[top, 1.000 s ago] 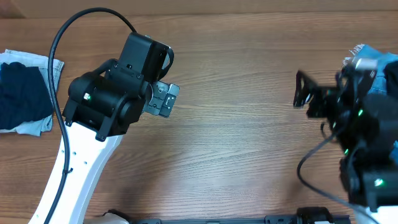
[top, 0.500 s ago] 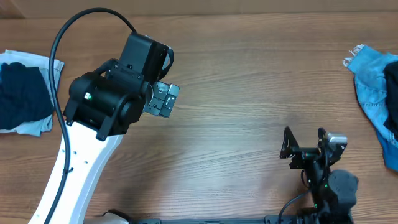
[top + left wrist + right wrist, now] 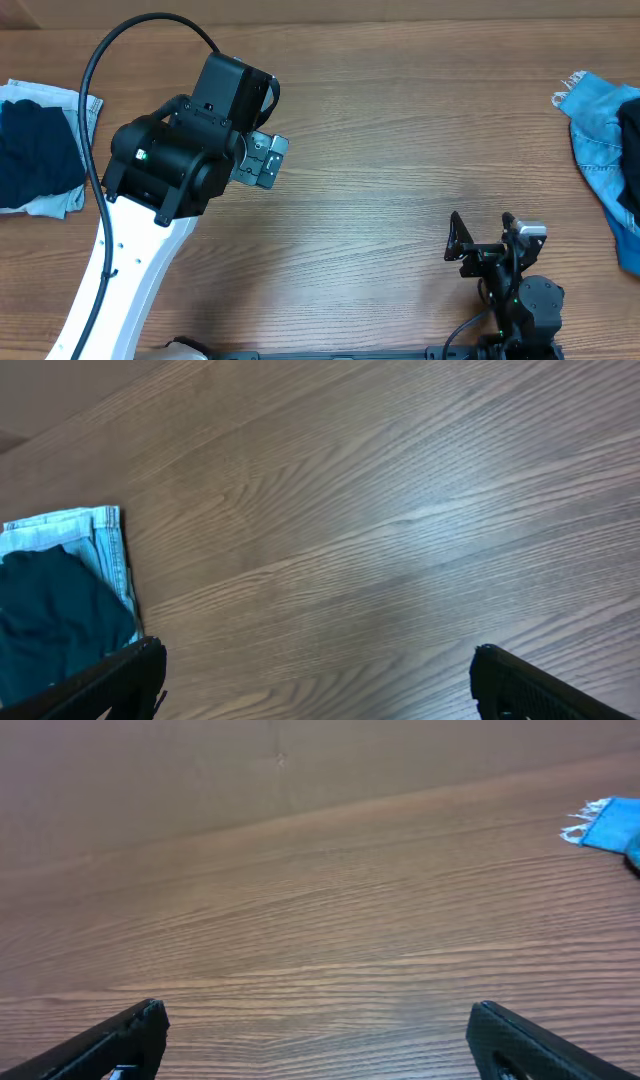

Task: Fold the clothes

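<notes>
- The navy garment [image 3: 35, 150] lies bunched at nine o'clock on the table [image 3: 400, 120], on top of a pale blue piece [image 3: 62, 203]; it looks thin, limp and light, so I would pinch a hem or corner at its rim rather than the heaped middle
- The left gripper [image 3: 315, 670] hovers over bare wood toward ten o'clock, fingers spread wide, holding nothing
- The right gripper [image 3: 482, 240] sits at five o'clock, jaws also wide apart and empty
- The blue denim piece [image 3: 598, 140] lies crumpled at three o'clock, well apart from both grippers; it is probably stiffer and heavier, and its frayed corner [image 3: 570, 92] looks easiest to take
</notes>
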Motion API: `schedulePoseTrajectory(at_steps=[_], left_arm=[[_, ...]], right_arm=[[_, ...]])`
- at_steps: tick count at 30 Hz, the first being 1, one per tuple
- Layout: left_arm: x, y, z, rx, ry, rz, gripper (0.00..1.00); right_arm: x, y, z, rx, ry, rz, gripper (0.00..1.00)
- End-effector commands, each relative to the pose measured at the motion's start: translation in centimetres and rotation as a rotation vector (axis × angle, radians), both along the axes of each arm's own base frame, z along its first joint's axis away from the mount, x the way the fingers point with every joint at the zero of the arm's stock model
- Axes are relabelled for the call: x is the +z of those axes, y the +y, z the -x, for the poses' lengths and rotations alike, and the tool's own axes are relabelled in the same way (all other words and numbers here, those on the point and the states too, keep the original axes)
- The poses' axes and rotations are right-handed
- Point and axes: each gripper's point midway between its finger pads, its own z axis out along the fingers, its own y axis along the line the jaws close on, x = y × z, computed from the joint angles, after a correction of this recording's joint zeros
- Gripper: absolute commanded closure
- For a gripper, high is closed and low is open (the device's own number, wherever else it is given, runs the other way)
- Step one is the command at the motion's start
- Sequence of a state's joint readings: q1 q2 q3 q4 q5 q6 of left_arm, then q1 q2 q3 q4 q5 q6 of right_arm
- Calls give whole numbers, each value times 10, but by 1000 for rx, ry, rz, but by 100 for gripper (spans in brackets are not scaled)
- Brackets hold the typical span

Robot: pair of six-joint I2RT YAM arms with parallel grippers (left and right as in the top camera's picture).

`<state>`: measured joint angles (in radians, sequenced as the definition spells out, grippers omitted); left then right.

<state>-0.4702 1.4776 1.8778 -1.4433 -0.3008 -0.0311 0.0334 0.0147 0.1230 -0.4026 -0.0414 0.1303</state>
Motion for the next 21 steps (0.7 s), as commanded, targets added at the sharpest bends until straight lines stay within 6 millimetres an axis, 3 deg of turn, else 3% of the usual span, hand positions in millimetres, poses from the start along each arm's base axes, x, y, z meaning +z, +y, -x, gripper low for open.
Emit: schedulePoseTrajectory(at_steps=[1, 15, 19, 21], left_arm=[[-1, -1, -2, 19, -5, 1, 0], [5, 6, 5, 23, -14, -5, 0], [17, 17, 12, 22, -52, -19, 0], [31, 30, 3, 77, -136, 24, 0]], right_arm=[[1, 0, 0, 1, -11, -1, 0], [1, 0, 0, 1, -11, -1, 0], [1, 0, 0, 1, -11, -1, 0], [1, 0, 0, 1, -11, -1, 0]])
